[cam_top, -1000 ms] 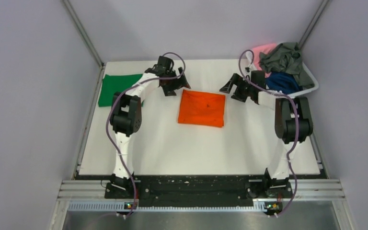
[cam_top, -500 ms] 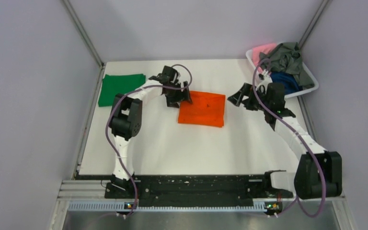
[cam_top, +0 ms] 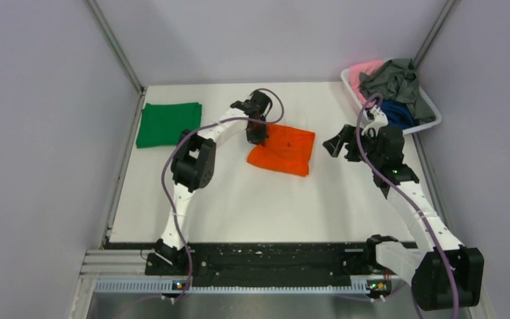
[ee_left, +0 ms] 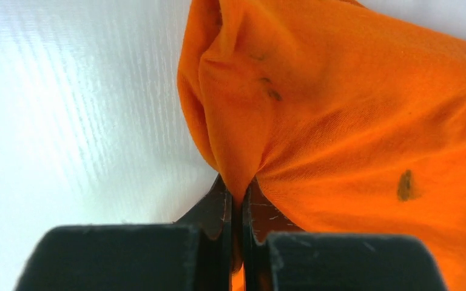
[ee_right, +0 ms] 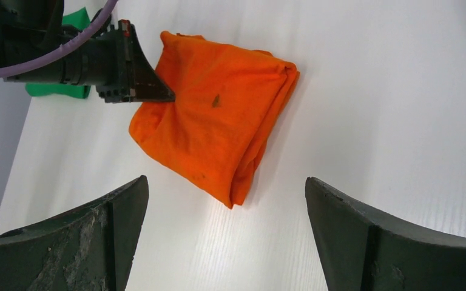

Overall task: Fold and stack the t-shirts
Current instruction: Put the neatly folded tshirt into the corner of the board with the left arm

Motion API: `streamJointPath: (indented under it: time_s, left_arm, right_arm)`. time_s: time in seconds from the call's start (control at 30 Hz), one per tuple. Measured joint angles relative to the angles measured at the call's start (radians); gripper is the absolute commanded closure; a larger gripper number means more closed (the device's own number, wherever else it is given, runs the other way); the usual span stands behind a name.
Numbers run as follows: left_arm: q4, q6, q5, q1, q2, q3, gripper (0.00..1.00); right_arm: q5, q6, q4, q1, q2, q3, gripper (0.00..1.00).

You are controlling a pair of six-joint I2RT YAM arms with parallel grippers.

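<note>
A folded bright orange t-shirt (cam_top: pixel 283 150) (ee_right: pixel 218 130) lies mid-table. My left gripper (cam_top: pixel 256 135) (ee_left: pixel 238 193) is shut on the middle of its left edge, and the cloth (ee_left: pixel 340 121) bunches up into the jaws. My right gripper (cam_top: pixel 340 145) (ee_right: pixel 226 200) hovers open just right of the orange shirt, with nothing between its fingers. A folded green t-shirt (cam_top: pixel 169 123) (ee_right: pixel 67 90) lies flat at the table's far left. Grey-green (cam_top: pixel 392 78), navy blue (cam_top: pixel 394 113) and pink (cam_top: pixel 361 71) t-shirts are piled in a basket at the far right.
The white plastic basket (cam_top: pixel 430 108) stands at the table's far right corner. Metal frame posts rise at both back corners. A black rail (cam_top: pixel 272 256) with both arm bases runs along the near edge.
My left gripper moved down onto the orange shirt's left edge and shut on it, lifting and rumpling that edge. My right arm swung out to the right and up, its gripper still open.
</note>
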Motion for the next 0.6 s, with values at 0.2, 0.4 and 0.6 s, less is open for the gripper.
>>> streamJointPath:
  time_s: [0.2, 0.4, 0.6]
  left_arm:
    - [-0.097, 0.023, -0.338, -0.075, 0.01, 0.058, 1.0]
    - [-0.156, 0.144, -0.711, -0.047, 0.007, 0.06, 1.0]
    - [-0.14, 0.283, -0.864, 0.065, -0.045, 0.06, 1.0]
  right_arm:
    - [0.024, -0.017, -0.009, 0.0, -0.019, -0.005, 0.01]
    - [0.045, -0.021, -0.009, 0.0, -0.038, -0.019, 0.01]
    - [0.079, -0.021, -0.008, 0.0, -0.047, -0.026, 0.01]
